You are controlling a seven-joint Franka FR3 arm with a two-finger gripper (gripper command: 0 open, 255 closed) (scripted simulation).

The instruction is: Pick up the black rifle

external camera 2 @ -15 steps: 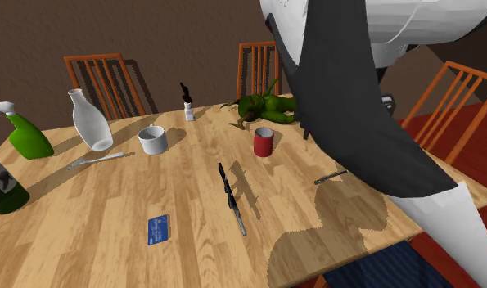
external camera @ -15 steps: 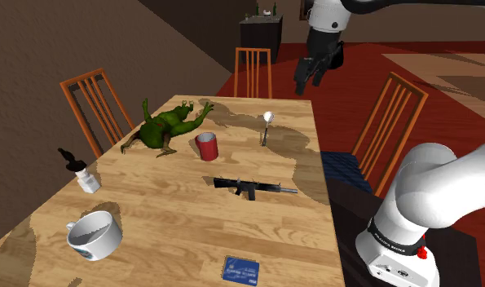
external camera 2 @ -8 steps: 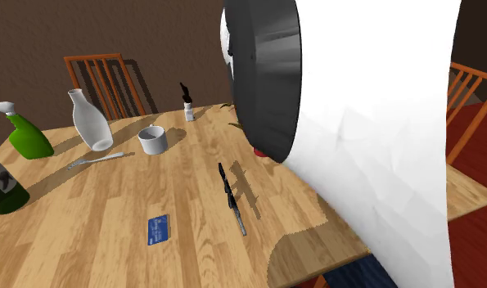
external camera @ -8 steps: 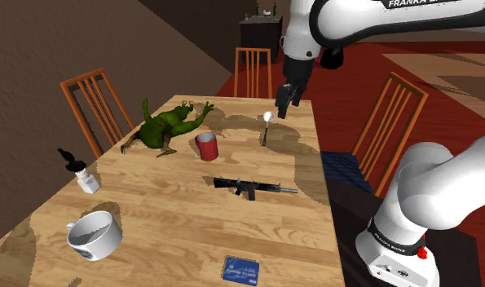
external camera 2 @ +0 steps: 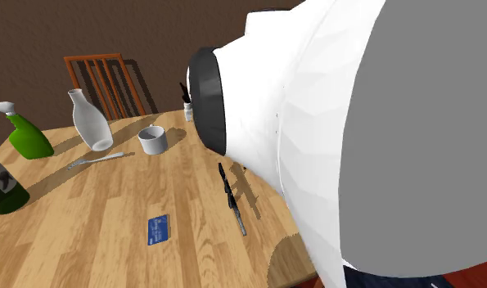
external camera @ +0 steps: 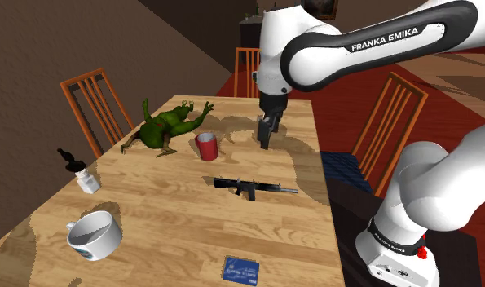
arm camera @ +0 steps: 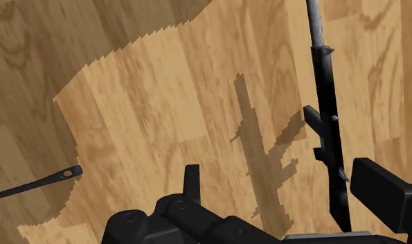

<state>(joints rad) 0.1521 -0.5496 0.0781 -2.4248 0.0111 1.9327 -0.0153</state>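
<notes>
Pick-up at its approach stage — nothing grasped as yet. Black rifle [external camera: 253, 187] flat on the wooden table [external camera: 175, 245], roughly mid-table, a little to the stand's side of the red cup [external camera: 206, 147] and apart from it, untouched by anything. Same rifle [external camera 2: 231, 196] in the second exterior view lengthwise on the boards, near the blue card [external camera 2: 158, 228] but clear of it. Gripper [external camera: 266, 137] pointed downward, hanging above the tabletop and apart from the rifle; fingers [arm camera: 192, 181] spread wide, nothing held between them. From the wrist camera, rifle [arm camera: 327, 104] stretched along the boards ahead of the hand, nearer one finger than the other and off the midline between the two, its shadow on the wood alongside. Done so far, judging by position: arm over the table, target within the hand camera's sight. Left to do — in all likelihood: centring over the rifle's thicker middle, setting the fingers across its narrow width, lowering to the boards, closing, lifting clear of the table.
</notes>
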